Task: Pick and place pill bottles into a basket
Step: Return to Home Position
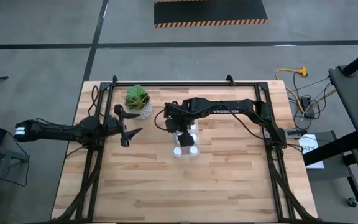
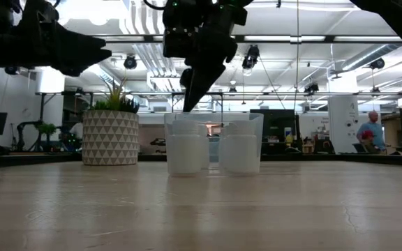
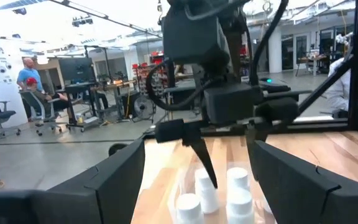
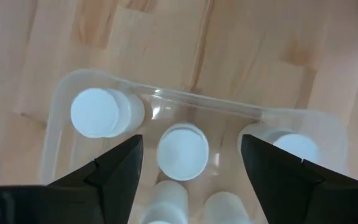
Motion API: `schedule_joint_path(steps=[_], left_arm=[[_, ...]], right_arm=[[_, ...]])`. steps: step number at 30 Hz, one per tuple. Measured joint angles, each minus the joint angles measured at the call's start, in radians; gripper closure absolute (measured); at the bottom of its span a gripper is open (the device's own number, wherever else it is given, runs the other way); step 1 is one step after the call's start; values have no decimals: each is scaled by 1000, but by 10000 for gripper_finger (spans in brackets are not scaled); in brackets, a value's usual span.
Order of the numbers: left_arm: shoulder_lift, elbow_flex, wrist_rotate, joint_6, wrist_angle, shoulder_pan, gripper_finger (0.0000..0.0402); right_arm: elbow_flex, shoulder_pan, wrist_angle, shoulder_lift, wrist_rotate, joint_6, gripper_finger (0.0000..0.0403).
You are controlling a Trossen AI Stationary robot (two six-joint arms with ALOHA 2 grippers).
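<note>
Well, some of the pill bottles [image 4: 182, 152] are hiding. From above, the right claw [image 4: 190, 142] is covering most of the clear basket [image 4: 216, 106], so only about four white caps are showing there. The right wrist camera is looking straight down into the basket and is showing five bottles, all inside it. Two of them are getting cut off by the picture's edge. I cannot tell if a sixth one is in there. From table height the bottles are blurring together behind the clear wall.

One basket is sitting near the middle of the table [image 1: 229, 180]. One potted plant [image 1: 138, 101] is standing at about 10 o'clock from it.

The right arm is reaching in from 3 o'clock. Its claw is hanging just above the basket, pointing down, with its fingers spread wide and holding nothing. The left claw [image 3: 197, 152] is waiting at 9 o'clock from the basket, up in the air and pointing toward 3 o'clock. It is also wide and holding nothing.
</note>
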Motion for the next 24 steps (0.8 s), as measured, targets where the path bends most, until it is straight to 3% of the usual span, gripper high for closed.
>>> schedule_joint_path(steps=[9, 14, 20, 24], left_arm=[[-114, -13, 17, 1, -60, 0, 125], [-227, -13, 17, -7, -185, 0, 125], [-356, -13, 18, -7, -259, 0, 125], [-340, -14, 19, -6, -272, 0, 125]], right_arm=[[-54, 0, 11, -40, -196, -45, 154], [-143, 0, 160, -131, -201, 10, 149], [-408, -3, 483, -335, -186, 74, 144], [-651, -5, 771, -506, -77, 132, 148]])
